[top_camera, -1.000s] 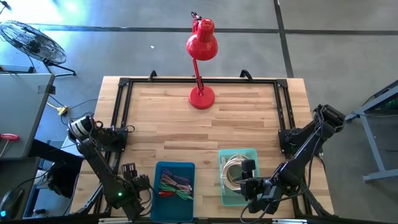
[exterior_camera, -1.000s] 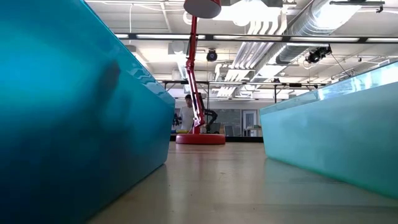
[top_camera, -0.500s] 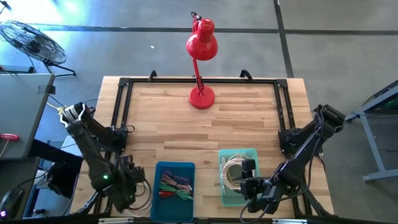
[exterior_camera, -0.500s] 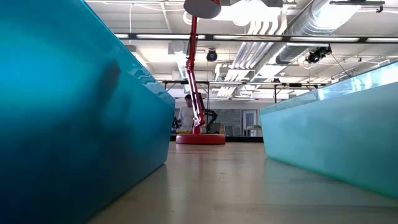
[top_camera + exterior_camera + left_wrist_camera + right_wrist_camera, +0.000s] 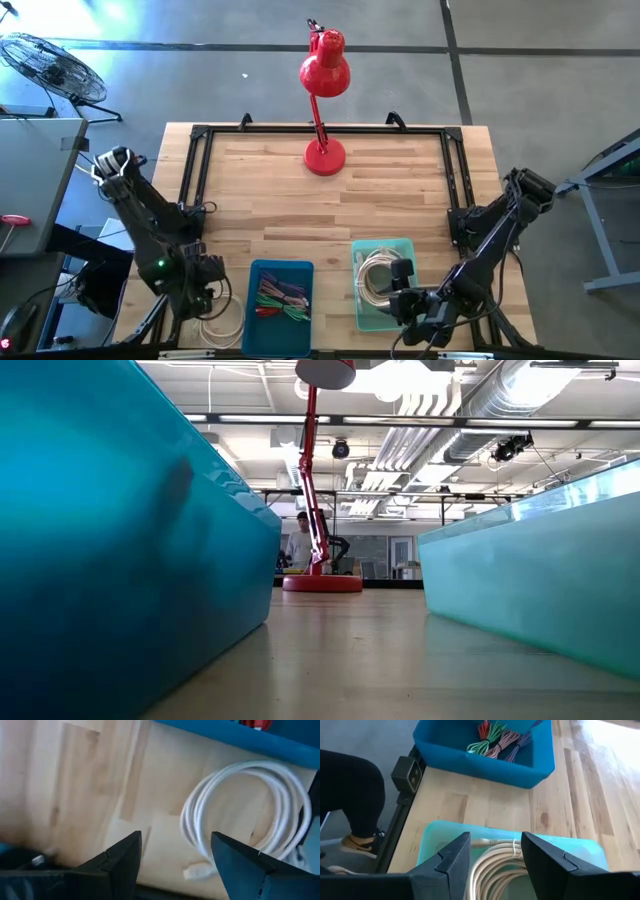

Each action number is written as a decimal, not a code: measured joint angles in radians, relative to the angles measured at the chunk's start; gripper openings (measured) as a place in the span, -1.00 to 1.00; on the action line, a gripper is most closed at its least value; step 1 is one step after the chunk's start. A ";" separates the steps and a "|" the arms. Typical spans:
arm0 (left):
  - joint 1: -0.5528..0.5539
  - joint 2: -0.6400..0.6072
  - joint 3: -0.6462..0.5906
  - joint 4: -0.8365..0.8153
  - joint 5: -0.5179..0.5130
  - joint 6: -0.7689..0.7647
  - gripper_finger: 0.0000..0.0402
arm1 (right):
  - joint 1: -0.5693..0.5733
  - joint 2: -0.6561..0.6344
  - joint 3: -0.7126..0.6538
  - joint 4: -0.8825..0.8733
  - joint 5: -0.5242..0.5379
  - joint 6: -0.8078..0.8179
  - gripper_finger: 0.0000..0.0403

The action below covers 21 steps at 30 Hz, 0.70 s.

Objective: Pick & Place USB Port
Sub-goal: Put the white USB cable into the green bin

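At the bench's front-left corner lies a coiled white USB cable [image 5: 222,325], flat on the wood just beside the left wall of the dark blue bin [image 5: 281,291], and the left gripper [image 5: 196,295] hangs above it with its fingers parted and nothing between them. In the left wrist view the coil [image 5: 250,810] shows mostly to the right of the gap between the two spread fingers [image 5: 122,857], partly hidden behind the right one, its plug end toward the camera, touching neither.

What has changed over the last second is the left arm alone: a second ago its gripper sat low at the front edge right where the coil now shows, and since then the arm has drawn back toward the left edge and lifted, uncovering the cable. My reading is that the cable is still to be picked up; it sits outside the bin and not among the coloured cable bundles [image 5: 283,297] inside.

The right gripper [image 5: 412,300] has not moved; it waits near the front edge at the pale teal bin [image 5: 404,247], fingers parted and empty over the cream cable coil [image 5: 495,865] in that bin. A red lamp [image 5: 324,100] stands at the far edge. A person's leg [image 5: 355,795] shows beyond the bench.
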 joint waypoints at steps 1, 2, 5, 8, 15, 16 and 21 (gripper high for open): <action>0.000 -0.011 -0.025 0.036 -0.001 -0.001 0.16 | 0.000 0.000 0.000 0.000 0.005 0.000 -0.16; 0.000 -0.021 -0.047 0.071 -0.003 -0.002 0.16 | 0.001 0.000 0.000 -0.001 0.007 0.000 -0.16; 0.000 -0.028 -0.085 0.212 -0.024 -0.007 0.16 | 0.000 0.000 0.000 0.000 0.019 -0.001 -0.16; 0.000 -0.012 -0.102 0.302 -0.024 0.007 0.16 | -0.001 0.000 0.000 -0.001 0.039 -0.003 -0.16; 0.000 0.066 -0.107 0.324 0.032 -0.001 0.16 | -0.001 0.000 0.000 -0.003 0.045 0.010 -0.16; 0.000 0.081 -0.107 0.326 0.039 -0.001 0.16 | 0.001 0.000 0.000 -0.003 0.043 0.018 -0.16; 0.000 0.136 -0.107 0.339 0.073 -0.001 0.16 | 0.006 0.000 0.000 -0.002 0.037 0.030 -0.16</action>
